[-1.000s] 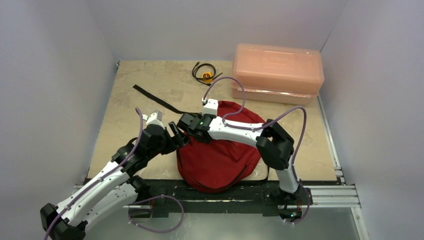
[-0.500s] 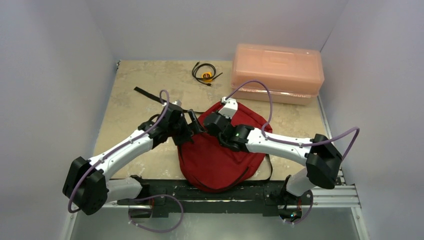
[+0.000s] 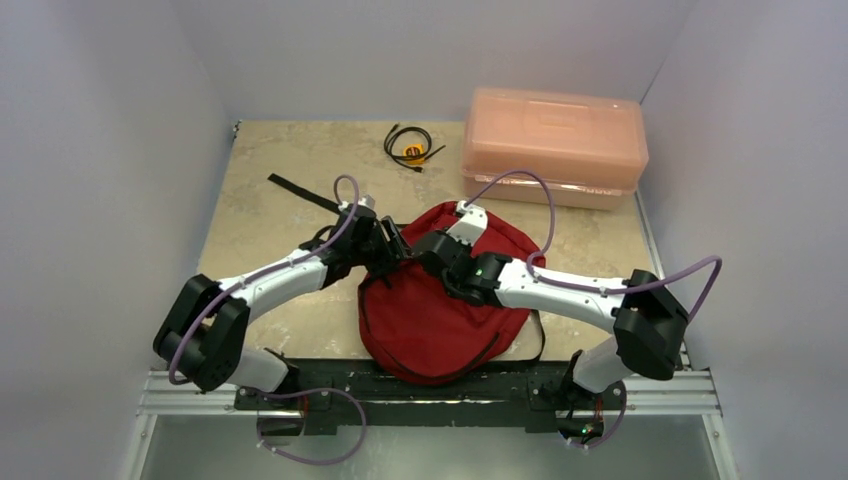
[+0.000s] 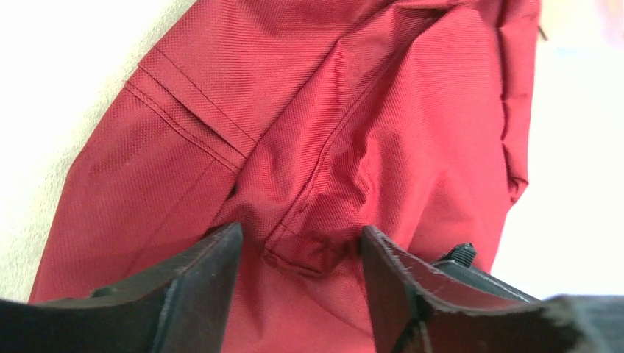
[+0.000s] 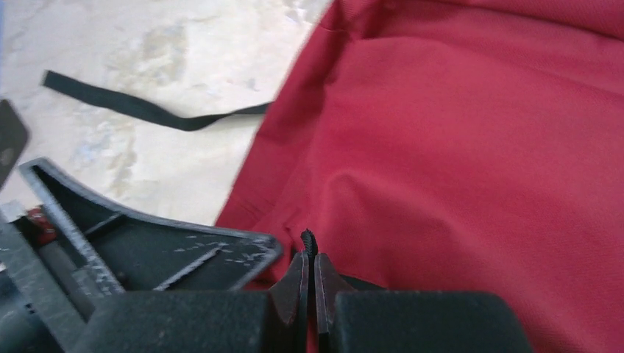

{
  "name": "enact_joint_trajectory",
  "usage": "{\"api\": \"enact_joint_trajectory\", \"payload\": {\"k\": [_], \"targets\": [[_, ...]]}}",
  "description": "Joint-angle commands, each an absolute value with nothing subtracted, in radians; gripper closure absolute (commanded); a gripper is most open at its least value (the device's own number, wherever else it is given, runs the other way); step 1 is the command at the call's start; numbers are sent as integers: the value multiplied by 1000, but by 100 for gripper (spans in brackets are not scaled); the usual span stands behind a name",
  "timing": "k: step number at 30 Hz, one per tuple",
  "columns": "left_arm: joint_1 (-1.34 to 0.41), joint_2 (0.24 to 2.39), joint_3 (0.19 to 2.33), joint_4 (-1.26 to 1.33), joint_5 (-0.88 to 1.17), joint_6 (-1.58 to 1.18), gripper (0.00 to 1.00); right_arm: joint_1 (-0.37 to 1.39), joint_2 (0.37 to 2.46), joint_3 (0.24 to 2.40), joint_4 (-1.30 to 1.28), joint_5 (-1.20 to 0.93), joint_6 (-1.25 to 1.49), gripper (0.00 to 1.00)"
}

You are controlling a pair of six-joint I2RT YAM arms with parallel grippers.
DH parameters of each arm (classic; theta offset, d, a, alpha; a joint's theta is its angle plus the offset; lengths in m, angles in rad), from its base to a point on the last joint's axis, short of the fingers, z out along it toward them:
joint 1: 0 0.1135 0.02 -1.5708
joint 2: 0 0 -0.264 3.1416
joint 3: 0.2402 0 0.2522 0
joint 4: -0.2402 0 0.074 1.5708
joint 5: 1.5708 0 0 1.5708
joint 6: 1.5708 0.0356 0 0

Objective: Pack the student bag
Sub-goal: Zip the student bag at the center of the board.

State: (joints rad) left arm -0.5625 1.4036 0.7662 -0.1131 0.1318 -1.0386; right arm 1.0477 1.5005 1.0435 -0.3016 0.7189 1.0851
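Student bag [image 3: 440, 320] lies near on the worktop [image 3: 280, 170]; left hand [image 4: 298, 239] apart astride a fabric fold [image 4: 313, 254]; right hand [image 5: 309, 259] pinched together, seemingly on a black zipper pull [image 5: 307, 237].

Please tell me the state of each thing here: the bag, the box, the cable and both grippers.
student bag: lying flat, fabric creased.
pink box: lid shut.
black cable: coiled.
left gripper: open, jaws astride a fold of the bag.
right gripper: shut on a small black tab at the bag.
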Motion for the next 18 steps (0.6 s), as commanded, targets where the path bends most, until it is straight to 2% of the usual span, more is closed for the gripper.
{"api": "enact_joint_trajectory", "payload": {"k": [1,6,15,18], "targets": [[-555,1471,717,24,94,-1010,47,1017,1425,973,-435,796,1203,100],[-549,1543,696,59,85,-989,66,1017,1254,882,-649,822,1245,100],[-517,1496,711,-16,21,-922,64,1017,920,693,-930,747,1387,100],[-517,1426,732,-91,17,-903,54,1017,869,695,-910,748,1325,100]]}}
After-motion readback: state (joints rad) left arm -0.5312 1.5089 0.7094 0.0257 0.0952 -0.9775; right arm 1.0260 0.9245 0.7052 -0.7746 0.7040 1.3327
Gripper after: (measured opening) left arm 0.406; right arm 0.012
